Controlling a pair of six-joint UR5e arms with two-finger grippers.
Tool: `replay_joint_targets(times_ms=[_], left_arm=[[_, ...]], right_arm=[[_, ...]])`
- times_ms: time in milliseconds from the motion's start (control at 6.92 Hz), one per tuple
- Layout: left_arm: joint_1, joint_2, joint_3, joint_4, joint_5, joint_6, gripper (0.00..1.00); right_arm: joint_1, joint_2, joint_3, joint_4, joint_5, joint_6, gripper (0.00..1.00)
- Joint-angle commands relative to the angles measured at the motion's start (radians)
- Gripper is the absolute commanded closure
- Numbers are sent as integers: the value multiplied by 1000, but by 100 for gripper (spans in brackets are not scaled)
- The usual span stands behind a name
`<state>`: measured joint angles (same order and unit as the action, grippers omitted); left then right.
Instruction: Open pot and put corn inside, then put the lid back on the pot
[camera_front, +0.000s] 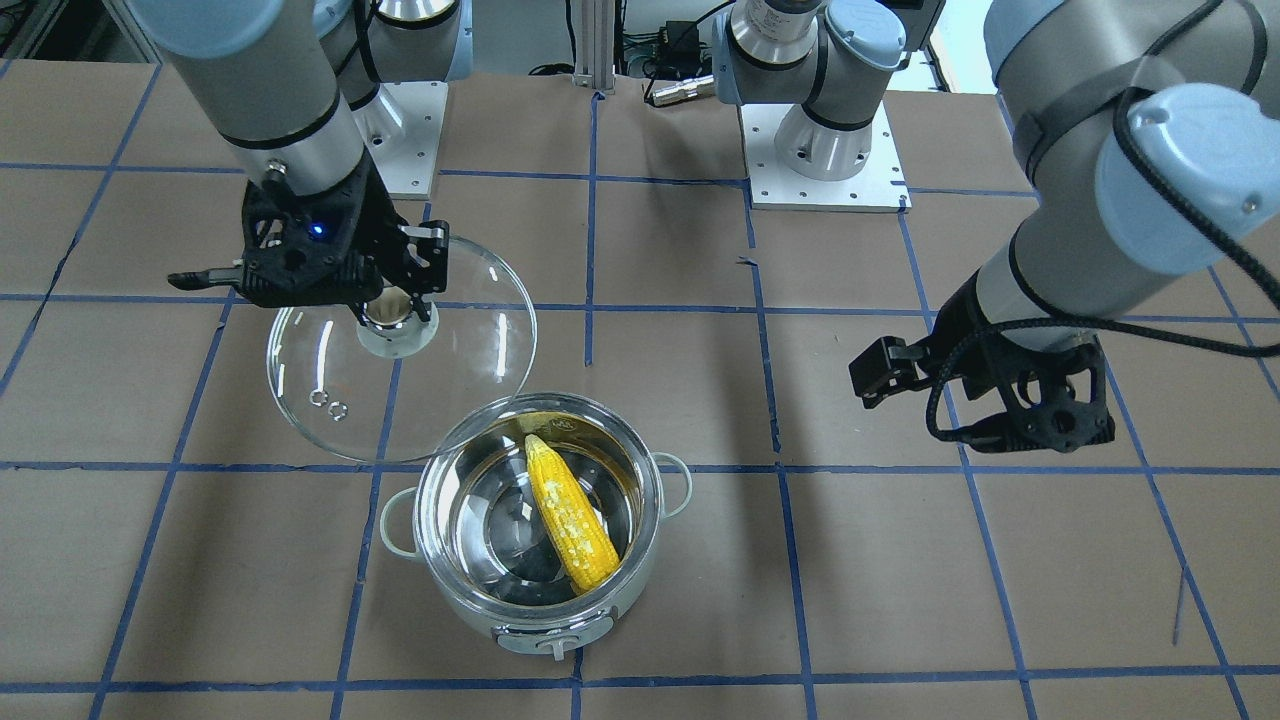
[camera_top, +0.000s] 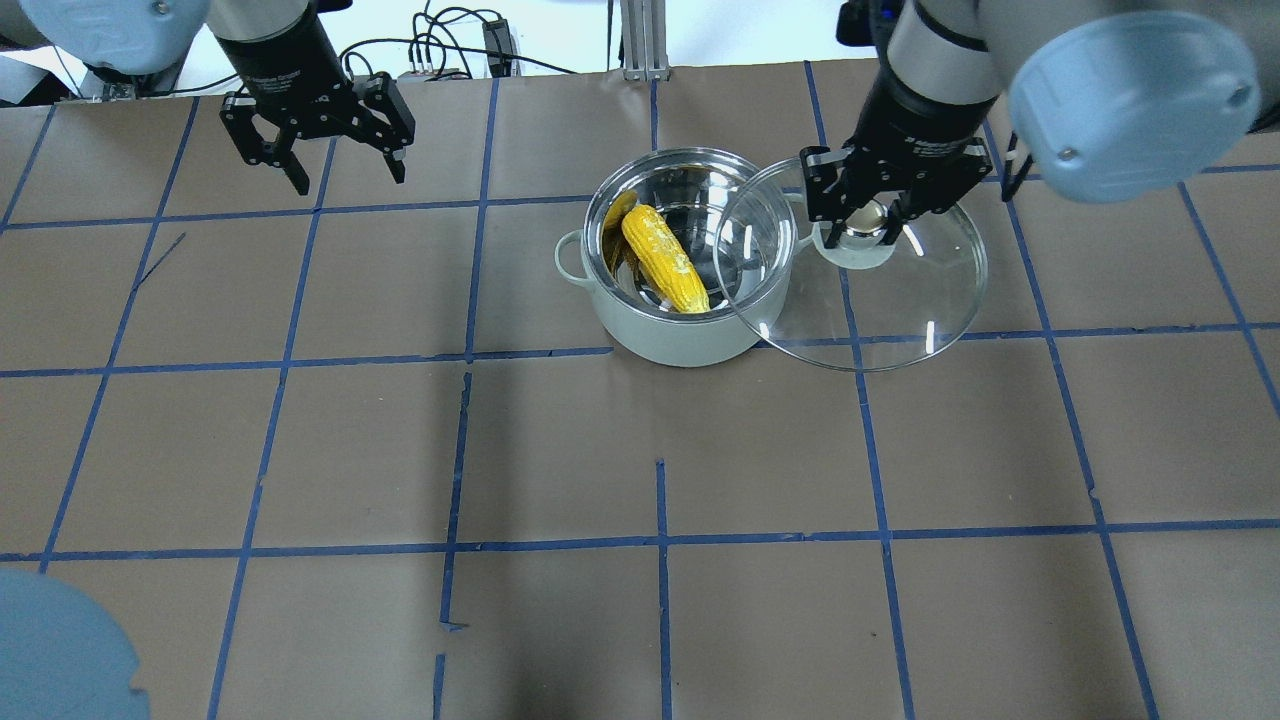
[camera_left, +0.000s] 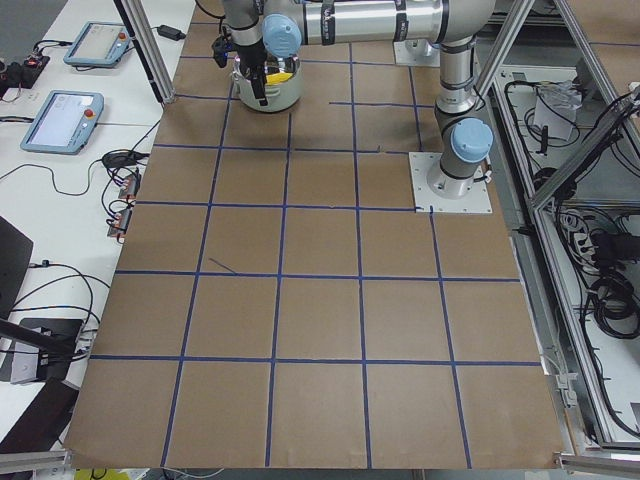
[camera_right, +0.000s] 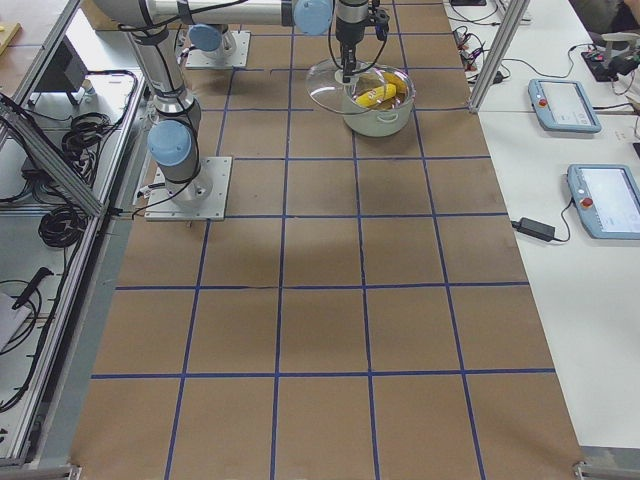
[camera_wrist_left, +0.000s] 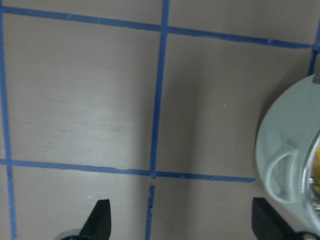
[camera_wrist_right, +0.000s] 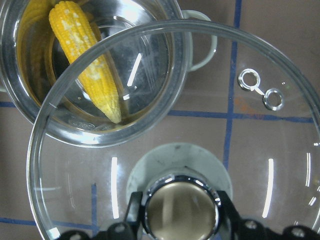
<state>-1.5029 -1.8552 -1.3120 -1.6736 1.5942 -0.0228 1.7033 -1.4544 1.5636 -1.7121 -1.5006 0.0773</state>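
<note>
Yellow, bumpy-kernelled corn (camera_front: 567, 515) is seen against the mirrored steel lining of the pot (camera_top: 670, 342), pale grey-white outside. The lid (camera_top: 900, 300) is shown clear, the desk (camera_top: 560, 450) brown, gridded in blue.

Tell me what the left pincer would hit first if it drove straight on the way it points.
Most likely the table: the open left pincer points down at brown paper crossed by blue tape. The pot sits off to one side of that line, as far as the wrist view shows.
</note>
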Motion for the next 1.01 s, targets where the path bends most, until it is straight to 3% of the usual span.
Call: replay_joint_targets(times_ms=[0, 289, 578, 867], left_arm=[[1, 123, -112, -21, 10, 32, 0], [9, 192, -226, 11, 9, 41, 0], [7, 202, -234, 83, 9, 108, 0], [9, 191, -225, 124, 9, 132, 0]], right_arm=[[56, 61, 0, -78, -1, 68, 69], [74, 113, 0, -130, -10, 126, 69], [110, 173, -14, -220, -17, 150, 68], [111, 227, -92, -207, -21, 150, 68]])
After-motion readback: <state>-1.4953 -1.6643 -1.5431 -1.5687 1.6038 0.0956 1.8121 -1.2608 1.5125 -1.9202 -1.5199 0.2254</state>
